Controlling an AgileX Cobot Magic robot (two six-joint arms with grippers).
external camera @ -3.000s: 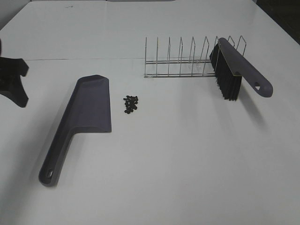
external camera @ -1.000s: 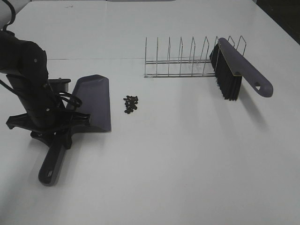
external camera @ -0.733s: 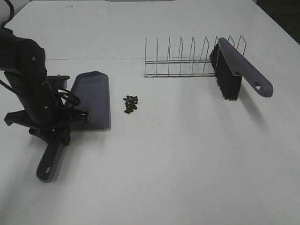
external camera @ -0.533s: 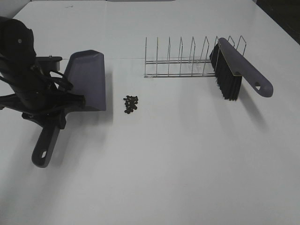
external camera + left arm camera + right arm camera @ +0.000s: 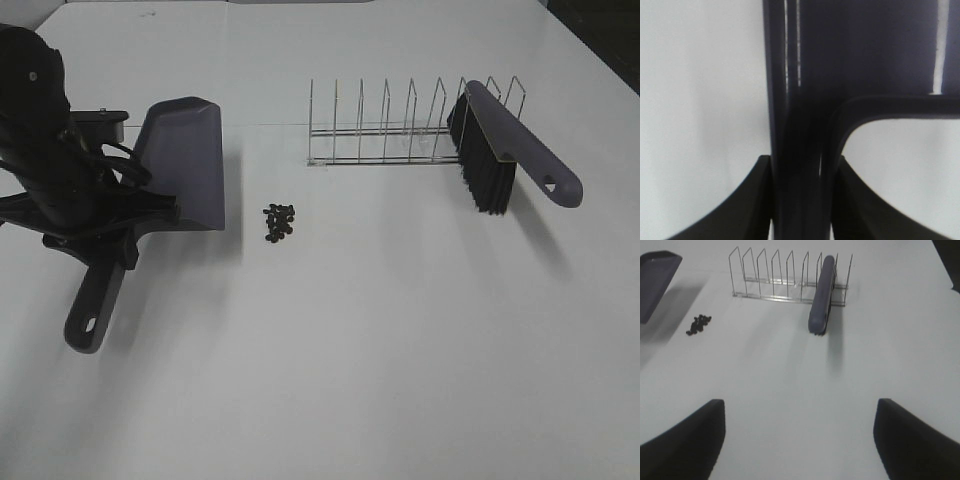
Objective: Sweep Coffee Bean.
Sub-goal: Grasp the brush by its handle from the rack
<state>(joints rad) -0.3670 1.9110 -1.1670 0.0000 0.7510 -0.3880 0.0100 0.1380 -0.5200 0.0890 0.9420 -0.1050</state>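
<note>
Dustpan [image 5: 185, 165] raised, tilted; left claw [image 5: 103, 248] grips it.

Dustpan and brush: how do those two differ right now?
The dustpan is gripped: the left gripper has its jaws shut on the handle; the brush is untouched, propped in the wire rack. The dustpan is a broad bare scoop; the brush is a narrow bar with black bristles. The dustpan sits close to the coffee beans; the brush is farther off. Both are grey-purple with a hole in the handle.
</note>
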